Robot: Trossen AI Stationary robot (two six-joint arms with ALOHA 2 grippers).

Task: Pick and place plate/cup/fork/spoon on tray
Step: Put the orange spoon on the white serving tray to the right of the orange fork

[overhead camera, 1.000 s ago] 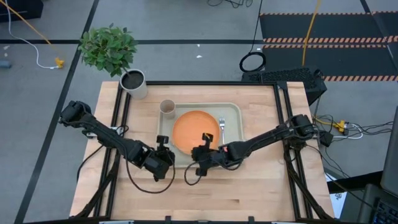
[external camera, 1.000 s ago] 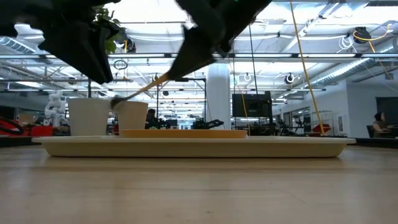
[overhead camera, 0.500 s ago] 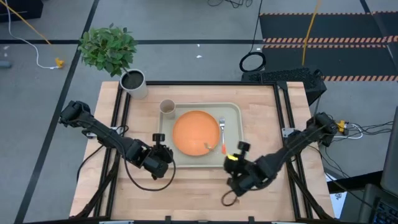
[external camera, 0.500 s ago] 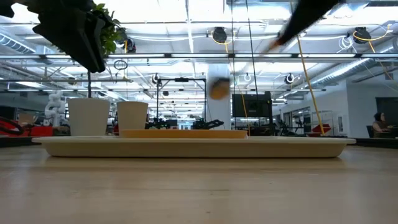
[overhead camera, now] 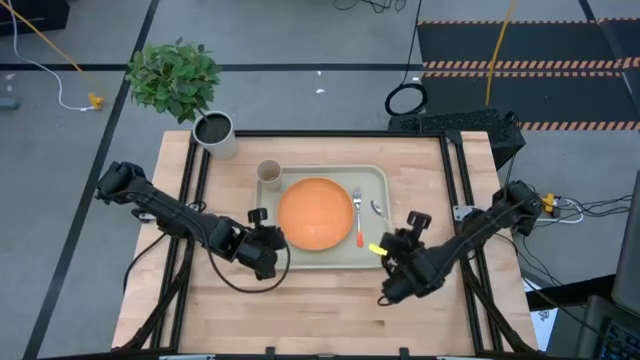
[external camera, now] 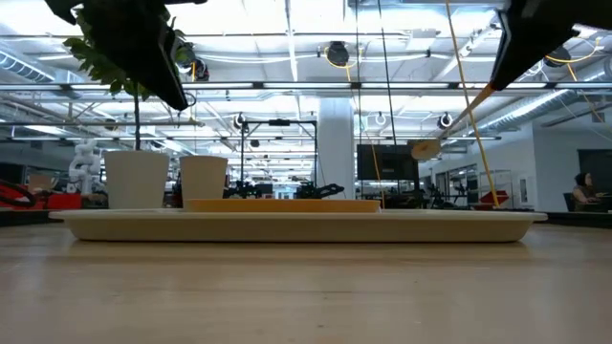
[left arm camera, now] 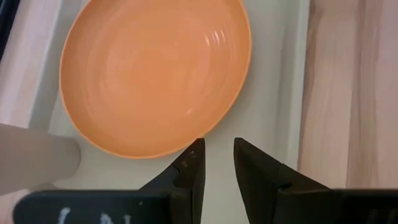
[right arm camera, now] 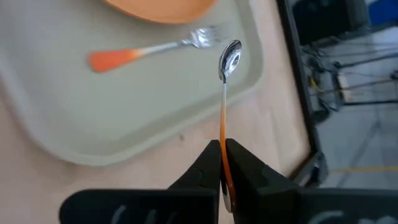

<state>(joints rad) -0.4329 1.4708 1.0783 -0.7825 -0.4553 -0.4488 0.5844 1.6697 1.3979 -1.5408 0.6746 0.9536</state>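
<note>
The pale green-grey tray (overhead camera: 300, 257) lies at the table's middle. On it rest the orange plate (overhead camera: 316, 213), the beige cup (overhead camera: 269, 172) at its far left corner, and the fork (overhead camera: 357, 212), flat just right of the plate. My right gripper (overhead camera: 388, 250) is at the tray's near right corner, shut on the spoon (right arm camera: 231, 59). The spoon's bowl (external camera: 426, 148) hangs above the tray's right side. My left gripper (left arm camera: 217, 158) is open and empty over the tray's near left rim, just short of the plate (left arm camera: 155, 74). My right gripper pinches the spoon's orange-red handle (right arm camera: 222, 132) near its free end between its two fingers. The spoon sticks out forward from the fingertips, in line with them, toward the table's far edge. It slants down to its bowl and hangs clear of the tray.
A grey-white pot with dark soil (overhead camera: 214, 131) and a leafy plant (overhead camera: 175, 75) stand at the table's far left corner. Bare wood (overhead camera: 320, 310) lies between the tray and the table's near edge. The tray's right strip (right arm camera: 155, 99) beside the fork is bare.
My right gripper has carried the spoon from over the plate's near edge toward the table's right edge, swinging out over the near wood and back up to the tray's near right corner. The spoon has stayed clear of the tray. My left gripper has moved slightly toward the tray.
</note>
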